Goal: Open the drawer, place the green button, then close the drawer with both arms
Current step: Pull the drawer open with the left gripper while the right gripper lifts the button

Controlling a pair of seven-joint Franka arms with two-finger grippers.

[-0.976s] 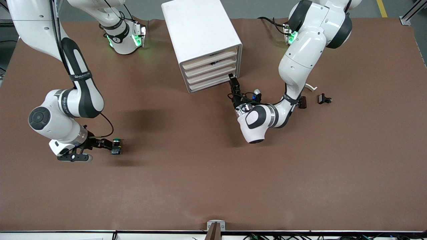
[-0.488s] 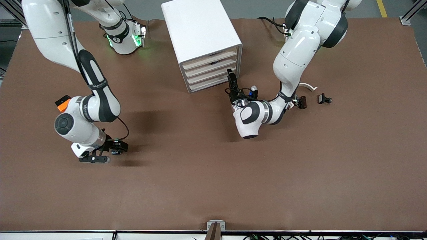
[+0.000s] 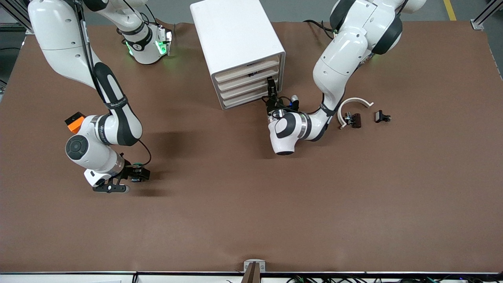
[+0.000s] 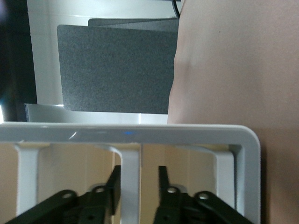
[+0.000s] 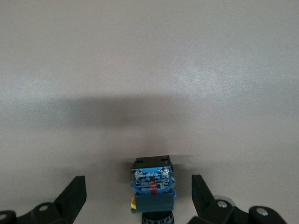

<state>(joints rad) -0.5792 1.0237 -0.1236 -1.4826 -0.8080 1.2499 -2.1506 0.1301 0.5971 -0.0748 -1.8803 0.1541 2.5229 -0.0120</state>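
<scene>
At the cabinet's (image 3: 239, 47) front, the left hand (image 3: 270, 87) reaches in level with the drawer (image 3: 244, 91), third from the top of four; its fingers (image 4: 113, 183) are parted, one on each side of the drawer's white front edge, gripping nothing. Toward the right arm's end of the counter (image 3: 251, 220), the right hand (image 3: 139, 174) sits low over the brown surface, fingers (image 5: 74, 196) spread wide. Between them stands the button (image 5: 153, 184), blue base showing, touching neither finger. An orange cube (image 3: 74, 122) lies beside the right arm. A white arc (image 3: 353, 105) and small black parts (image 3: 353, 120) lie near the left arm.
</scene>
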